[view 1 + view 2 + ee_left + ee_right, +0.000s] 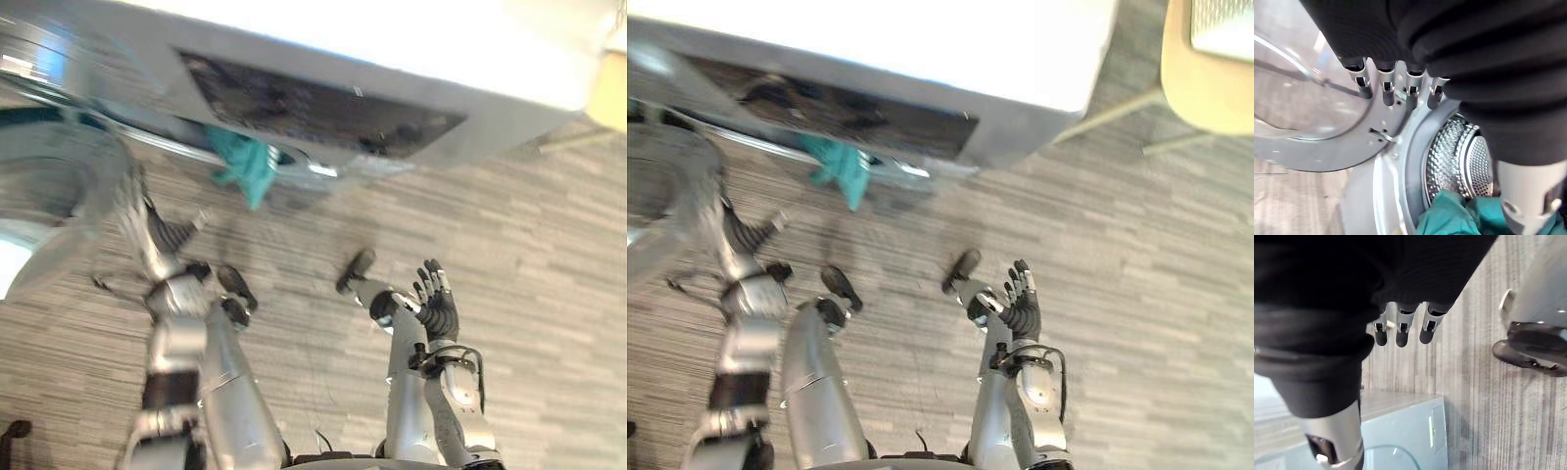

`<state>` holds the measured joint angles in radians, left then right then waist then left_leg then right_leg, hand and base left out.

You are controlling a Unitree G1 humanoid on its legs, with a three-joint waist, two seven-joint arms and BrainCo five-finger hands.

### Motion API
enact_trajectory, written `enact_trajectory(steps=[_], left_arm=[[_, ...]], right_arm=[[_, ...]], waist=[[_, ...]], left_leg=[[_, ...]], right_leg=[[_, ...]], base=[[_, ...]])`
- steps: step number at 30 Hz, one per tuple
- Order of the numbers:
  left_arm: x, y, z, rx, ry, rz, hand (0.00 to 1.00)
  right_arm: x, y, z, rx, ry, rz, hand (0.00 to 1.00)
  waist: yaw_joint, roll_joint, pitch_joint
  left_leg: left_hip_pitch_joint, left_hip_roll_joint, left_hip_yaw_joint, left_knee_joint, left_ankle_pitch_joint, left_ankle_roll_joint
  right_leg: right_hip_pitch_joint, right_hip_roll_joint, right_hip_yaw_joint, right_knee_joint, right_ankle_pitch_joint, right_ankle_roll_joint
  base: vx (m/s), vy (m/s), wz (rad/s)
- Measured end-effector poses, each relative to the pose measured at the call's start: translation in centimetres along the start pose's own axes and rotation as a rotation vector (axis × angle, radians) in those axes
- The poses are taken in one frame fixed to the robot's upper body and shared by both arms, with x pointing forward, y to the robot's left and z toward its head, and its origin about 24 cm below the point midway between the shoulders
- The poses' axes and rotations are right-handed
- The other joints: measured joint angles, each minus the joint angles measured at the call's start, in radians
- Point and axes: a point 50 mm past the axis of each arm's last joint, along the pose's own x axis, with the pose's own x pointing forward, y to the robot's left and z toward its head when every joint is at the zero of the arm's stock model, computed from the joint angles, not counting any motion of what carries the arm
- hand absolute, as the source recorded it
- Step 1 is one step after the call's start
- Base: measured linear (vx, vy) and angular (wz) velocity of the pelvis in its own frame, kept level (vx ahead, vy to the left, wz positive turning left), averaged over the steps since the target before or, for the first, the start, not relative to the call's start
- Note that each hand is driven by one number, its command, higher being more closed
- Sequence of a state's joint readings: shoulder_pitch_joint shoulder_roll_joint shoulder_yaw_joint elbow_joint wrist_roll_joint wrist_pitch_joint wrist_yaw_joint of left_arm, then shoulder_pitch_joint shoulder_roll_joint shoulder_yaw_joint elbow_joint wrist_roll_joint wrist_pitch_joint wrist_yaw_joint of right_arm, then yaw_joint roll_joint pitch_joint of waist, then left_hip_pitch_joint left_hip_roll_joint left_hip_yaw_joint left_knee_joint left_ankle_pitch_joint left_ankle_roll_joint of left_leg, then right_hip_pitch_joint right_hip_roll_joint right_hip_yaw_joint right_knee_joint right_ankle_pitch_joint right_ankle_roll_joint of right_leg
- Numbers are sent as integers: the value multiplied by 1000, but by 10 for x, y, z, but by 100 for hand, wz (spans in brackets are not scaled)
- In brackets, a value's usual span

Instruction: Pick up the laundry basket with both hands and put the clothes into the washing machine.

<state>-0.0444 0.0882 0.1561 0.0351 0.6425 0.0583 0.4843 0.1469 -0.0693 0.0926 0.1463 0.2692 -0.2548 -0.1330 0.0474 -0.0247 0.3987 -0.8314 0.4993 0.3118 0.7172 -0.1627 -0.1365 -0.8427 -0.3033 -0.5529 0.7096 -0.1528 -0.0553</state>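
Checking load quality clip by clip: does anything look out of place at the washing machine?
Yes. A teal garment droops over the rim of the washing machine opening, not fully in the drum; the door would likely trap it. The left hand and right hand are open, holding nothing.

Floor (1136, 255): grey plank-pattern covering, strips running across the head views; the same striped surface shows in the right wrist view (1474, 308). Tan round-cornered seat (1205, 83): at the far right edge; slim pale legs (1114, 111) slant down to the floor beneath it.
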Motion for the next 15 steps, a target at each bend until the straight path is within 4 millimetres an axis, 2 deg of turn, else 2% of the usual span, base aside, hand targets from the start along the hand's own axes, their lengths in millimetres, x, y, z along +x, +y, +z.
enact_trajectory(steps=[2, 4, 6, 7, 8, 9, 10, 11, 12, 13, 14, 15], left_arm=[[-37, -14, -16, -13, 78, -118, 0], [-50, -23, -16, -41, 89, -187, 0], [-58, -31, -10, -84, 60, -250, 0], [-61, -35, -5, -103, 31, -286, 0], [-64, -37, -5, -104, 27, -304, 0], [-72, -41, -6, -115, 29, -364, 0], [-80, -46, -4, -126, 22, -418, 0], [-90, -52, -2, -148, 16, -478, 0], [-105, -63, 6, -175, -6, -575, 0], [-111, -71, 14, -196, -40, -633, 0], [-108, -77, 20, -199, -80, -679, 0], [-108, -79, 19, -197, -78, -694, 0]], right_arm=[[-1, -5, -9, -36, 56, 0, 0], [-2, -8, -17, -53, 101, -12, 0], [-3, -13, -24, -99, 133, -11, 0], [-3, -17, -25, -124, 142, -17, 0], [-2, -21, -27, -141, 153, -23, 0], [-2, -28, -35, -171, 201, -44, 0], [-4, -38, -42, -186, 238, -85, 0], [-10, -50, -50, -203, 287, -129, 0], [-24, -68, -62, -229, 366, -186, 0], [-35, -79, -73, -253, 433, -224, 0], [-44, -88, -86, -262, 519, -270, 0], [-49, -88, -93, -264, 563, -276, 0]], waist=[[8, 13, -11], [30, 9, -14], [18, -5, -43], [18, -1, -49], [18, 1, -50], [6, 4, -52], [-11, 7, -61], [-30, 12, -86], [-54, 8, -135], [-63, 24, -176], [-63, 16, -179], [-60, 22, -176]], left_leg=[[123, -40, -12, -65, 11, -7], [204, -57, -22, -94, 17, -7], [239, -88, -18, -116, 24, 3], [246, -48, -38, -22, 0, 41], [265, -21, -62, 22, -6, 50], [328, 24, -106, 75, -19, 60], [374, 18, -151, 83, -29, 39], [422, -14, -176, 45, -42, -63], [457, -72, -171, -61, -48, -110], [446, -143, -177, -108, -125, -119], [411, -210, -192, -84, -164, -93], [397, -240, -207, -63, -176, -70]], right_leg=[[130, -24, -28, -16, -25, 26], [211, -40, -34, -13, -32, 25], [252, -96, -57, -9, -30, 8], [280, -102, -58, -9, -25, 7], [296, -103, -55, -7, -22, 10], [333, -119, -45, -4, -12, 28], [352, -145, -35, -7, 3, 52], [361, -188, -32, -13, 22, 83], [344, -262, -26, -23, 59, 119], [331, -317, -22, -45, 97, 138], [339, -365, -6, -91, 167, 102], [350, -369, 10, -121, 219, 59]], base=[[71, -28, 54], [57, -37, 44], [65, -35, 57], [64, 17, 13], [70, 89, -14], [40, 228, -15], [15, 295, 4], [-37, 511, 55], [-49, 474, 100], [-73, 604, 143], [-58, 396, 118], [-70, 519, 101]])
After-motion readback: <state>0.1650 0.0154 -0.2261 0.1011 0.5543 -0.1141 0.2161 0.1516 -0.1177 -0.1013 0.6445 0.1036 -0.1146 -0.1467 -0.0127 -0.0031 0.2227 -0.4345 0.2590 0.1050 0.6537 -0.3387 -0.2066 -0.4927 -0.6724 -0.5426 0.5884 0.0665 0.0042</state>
